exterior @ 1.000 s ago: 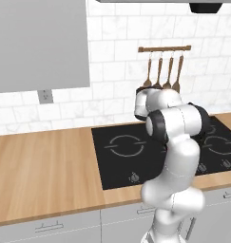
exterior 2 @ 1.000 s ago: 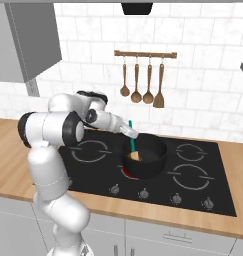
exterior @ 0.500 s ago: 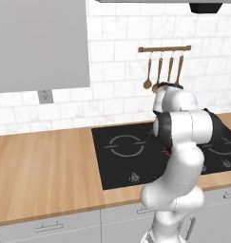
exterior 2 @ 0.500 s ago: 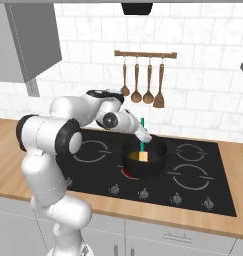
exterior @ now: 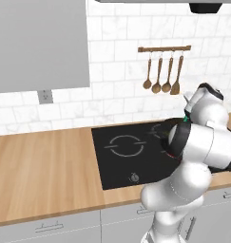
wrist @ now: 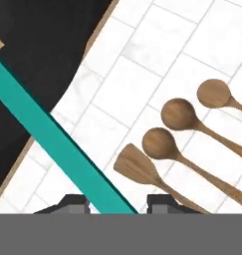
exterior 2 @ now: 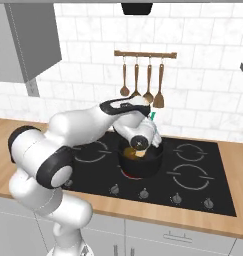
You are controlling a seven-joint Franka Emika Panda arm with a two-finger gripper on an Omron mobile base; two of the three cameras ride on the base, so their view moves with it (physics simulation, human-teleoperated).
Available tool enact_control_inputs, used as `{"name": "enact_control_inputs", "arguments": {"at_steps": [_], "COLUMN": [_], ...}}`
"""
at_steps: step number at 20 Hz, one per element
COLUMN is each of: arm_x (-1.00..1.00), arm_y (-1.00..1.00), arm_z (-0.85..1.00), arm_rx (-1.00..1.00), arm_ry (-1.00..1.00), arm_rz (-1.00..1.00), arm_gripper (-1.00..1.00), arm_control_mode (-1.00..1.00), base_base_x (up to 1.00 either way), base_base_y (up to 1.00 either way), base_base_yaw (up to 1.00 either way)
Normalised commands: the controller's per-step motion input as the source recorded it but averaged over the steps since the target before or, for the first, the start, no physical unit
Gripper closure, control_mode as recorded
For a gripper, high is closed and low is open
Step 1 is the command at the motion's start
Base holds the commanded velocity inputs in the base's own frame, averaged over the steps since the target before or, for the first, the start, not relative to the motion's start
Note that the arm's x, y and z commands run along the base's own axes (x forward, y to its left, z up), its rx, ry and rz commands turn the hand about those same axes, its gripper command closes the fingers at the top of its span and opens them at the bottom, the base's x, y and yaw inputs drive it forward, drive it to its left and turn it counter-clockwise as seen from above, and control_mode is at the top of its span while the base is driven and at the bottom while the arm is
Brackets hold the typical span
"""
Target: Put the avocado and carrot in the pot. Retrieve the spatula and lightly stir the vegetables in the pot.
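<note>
The spatula (wrist: 53, 139) has its teal handle between the two fingers (wrist: 75, 203); I cannot tell if they pinch it. Below is the pot (exterior 2: 140, 167).

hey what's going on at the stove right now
The robot arm is reaching over the black pot on the hob, with the teal spatula passing between its fingers. The spatula's handle sticks up past the hand toward the wall, and yellow-orange vegetables sit inside the pot. Whether the fingers are clamped on the handle or loosening can't be told. Wooden spoons hang on the rail behind.
</note>
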Motion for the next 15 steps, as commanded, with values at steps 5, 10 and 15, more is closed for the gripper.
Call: {"name": "enact_control_inputs", "arguments": {"at_steps": [5, 10, 15], "arm_x": [-0.19, -0.38, -0.46], "arm_y": [-0.36, -0.34, -0.05], "arm_z": [0.07, 0.18, 0.28], "arm_rx": [0.27, 0.06, -0.08], "arm_ry": [-0.24, 0.05, 0.1], "arm_rz": [0.18, 0.1, 0.0], "arm_gripper": [1.0, 1.0, 1.0], "arm_control_mode": [-1.0, -1.0, -1.0], "base_base_x": [0.0, 0.0, 0.0], "base_base_y": [0.0, 0.0, 0.0], "base_base_yaw": [0.0, 0.0, 0.0]}}
